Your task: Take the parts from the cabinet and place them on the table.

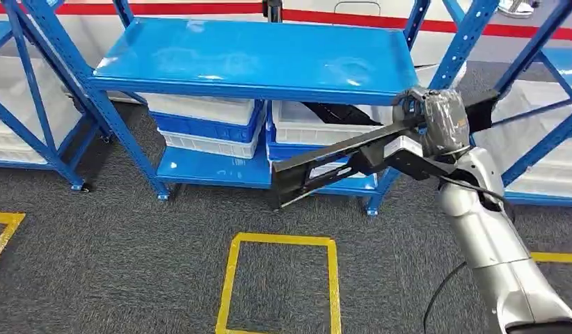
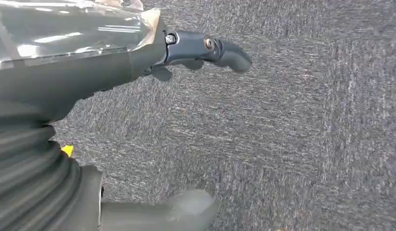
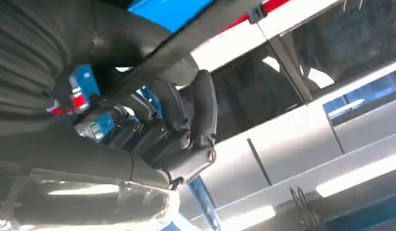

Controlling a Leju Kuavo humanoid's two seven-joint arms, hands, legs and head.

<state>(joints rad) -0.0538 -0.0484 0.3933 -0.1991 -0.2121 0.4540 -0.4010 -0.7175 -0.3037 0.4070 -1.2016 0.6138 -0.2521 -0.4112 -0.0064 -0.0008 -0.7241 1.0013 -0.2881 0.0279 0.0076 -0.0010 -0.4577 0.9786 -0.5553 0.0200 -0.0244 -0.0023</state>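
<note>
while the silver right arm is raised in front of the blue metal shelving rack (image 1: pixel 255 59), the right hand (image 1: pixel 436 122) grips a long black angled part (image 1: pixel 339 163) with a white label on it. the fingers (image 3: pixel 186 110) are curled around the part's bar, as the right wrist view shows. in the head view the part slants from the hand down to the left, in front of the lower shelf and above the grey carpet floor (image 1: pixel 130 257). on the lower shelf of the rack stand white and blue plastic bins (image 1: pixel 207 125), side by side, and another black piece lies in the white bin (image 1: pixel 318 122) on the right. a yellow tape rectangle (image 1: pixel 280 285) is marked on the carpet before the rack. the left hand (image 2: pixel 114 120) hangs over the carpet, its dark finger (image 2: pixel 210 48) and grey thumb (image 2: pixel 181 211) apart with nothing between them.
</note>
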